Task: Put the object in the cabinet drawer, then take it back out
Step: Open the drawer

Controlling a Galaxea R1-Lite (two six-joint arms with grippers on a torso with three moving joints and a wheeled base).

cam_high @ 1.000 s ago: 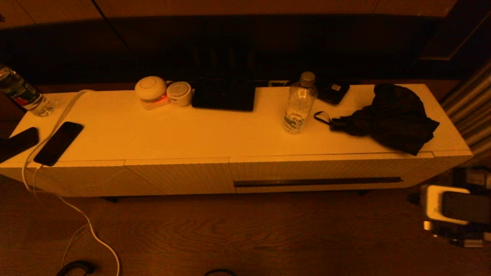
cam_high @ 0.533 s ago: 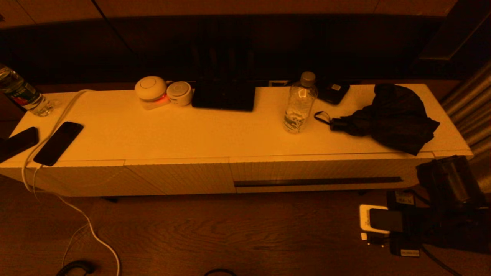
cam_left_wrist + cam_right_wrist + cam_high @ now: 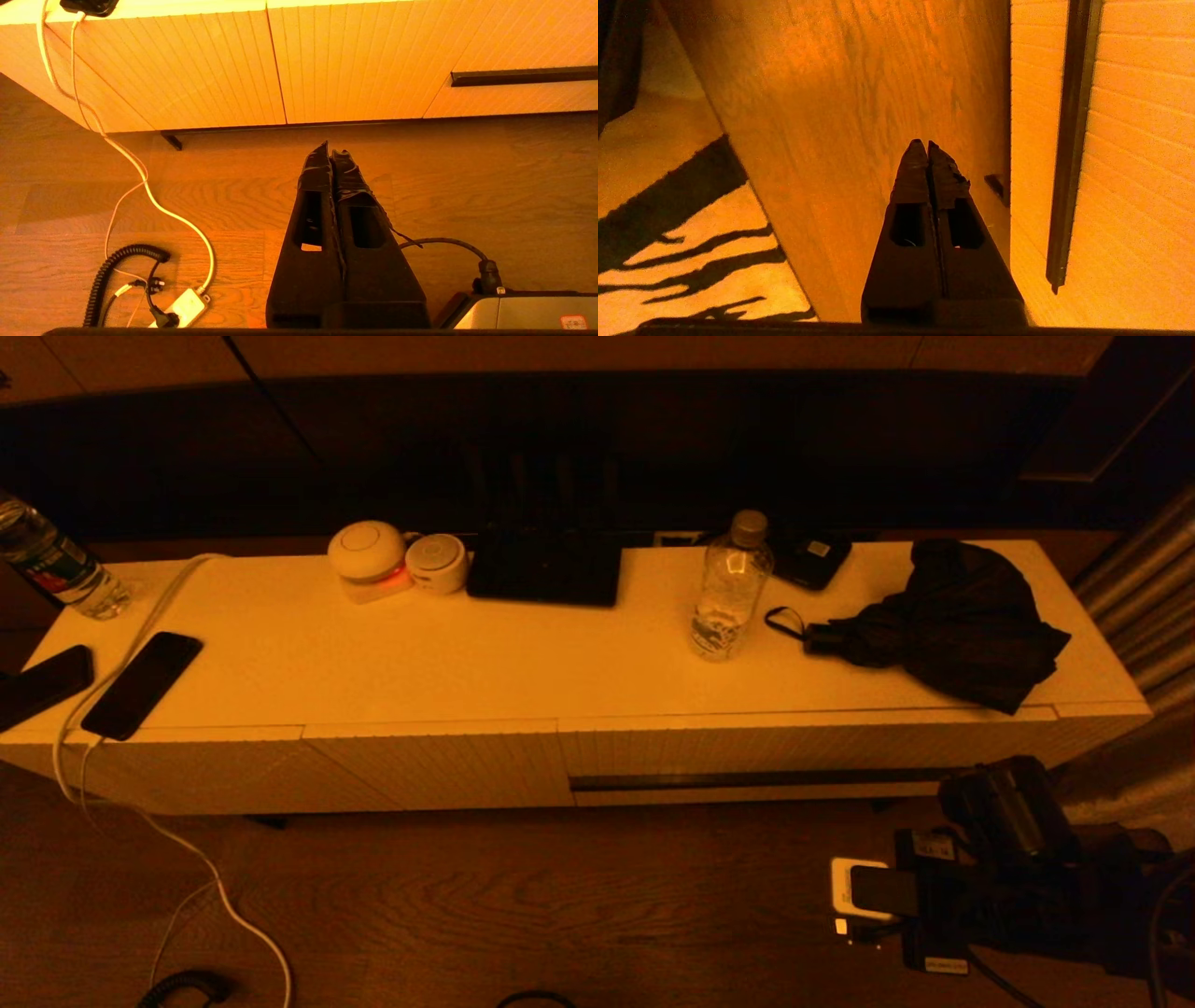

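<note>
- Across the far side of the wooden floor [image 3: 523, 896] runs a long, low white cabinet [image 3: 420, 765], its flat top lit warm and its front finely ribbed.
- Set into the right half of that front, the cabinet drawer [image 3: 747, 751] is fully closed, its long dark handle slot [image 3: 747, 778] level and just above the lower edge.
- On the top's right end lies a crumpled dark umbrella [image 3: 962, 625]; left of it stands an upright clear water bottle [image 3: 731, 588].
- Toward the middle, at the far edge, sit a black flat slab [image 3: 546, 569] and two round white devices [image 3: 392, 560] side by side.
- At the left end lie two dark phones [image 3: 140, 683], a white cable [image 3: 187, 859] trailing off the near edge onto the floor, and another bottle [image 3: 51, 565].
- Bare floor stretches wide before the cabinet.
- Near right, the right gripper [image 3: 928, 145] hangs low over the floor close to the drawer's right end, its pincer pressed together and holding nothing.
- The left gripper [image 3: 331, 151] is parked low over the floor, pincer closed too, empty.
</note>
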